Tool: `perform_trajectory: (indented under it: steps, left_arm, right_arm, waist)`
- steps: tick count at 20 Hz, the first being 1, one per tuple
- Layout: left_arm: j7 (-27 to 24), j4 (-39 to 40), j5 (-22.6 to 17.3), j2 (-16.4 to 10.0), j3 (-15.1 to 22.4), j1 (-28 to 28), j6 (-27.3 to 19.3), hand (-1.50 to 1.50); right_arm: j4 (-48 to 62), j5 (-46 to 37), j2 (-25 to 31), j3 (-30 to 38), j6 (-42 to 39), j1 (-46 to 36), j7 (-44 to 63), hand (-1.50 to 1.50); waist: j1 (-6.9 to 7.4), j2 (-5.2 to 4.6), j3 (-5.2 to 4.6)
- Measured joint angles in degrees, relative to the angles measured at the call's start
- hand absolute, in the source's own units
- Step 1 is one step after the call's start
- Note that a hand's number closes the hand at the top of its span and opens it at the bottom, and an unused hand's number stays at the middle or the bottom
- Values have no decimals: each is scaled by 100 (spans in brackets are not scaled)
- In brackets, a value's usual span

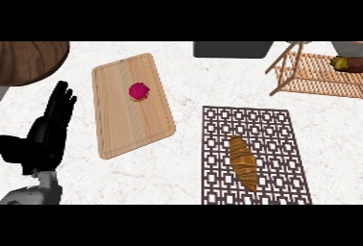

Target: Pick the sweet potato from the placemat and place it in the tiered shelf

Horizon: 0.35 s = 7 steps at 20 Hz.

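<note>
As it lies on tiered shelf (315, 79), sweet potato (348, 64), dark brown, yellowish end

No writing, label, brand, number or sign can be read anywhere. The placemat (273, 129) bears only a lattice pattern. The cutting board (120, 120) left of it shows bare wood grain.

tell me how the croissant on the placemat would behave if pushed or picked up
The croissant looks long, tapered and ridged, so it would probably pivot rather than roll cleanly. It lies flat on the openwork placemat, which might snag it. Being pastry, it is likely light and crushable if squeezed.
</note>
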<state>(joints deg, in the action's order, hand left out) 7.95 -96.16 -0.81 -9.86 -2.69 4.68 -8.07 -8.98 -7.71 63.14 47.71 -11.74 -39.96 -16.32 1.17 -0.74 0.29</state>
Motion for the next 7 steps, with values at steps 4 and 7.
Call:
perform_trajectory:
  steps: [4, 7]
  left_arm:
    - [103, -73, 55, 69, 45, 43, -80, 0]
    - [82, -86, 60, 93, 58, 13, -75, 0]
  right_arm:
    - [52, 174, 150, 148, -466, 474, -228, -150]
    - [56, 281, 191, 235, -733, 767, -426, -150]
  waist:
    - [-11, 2, 7]
    - [-7, 4, 10]
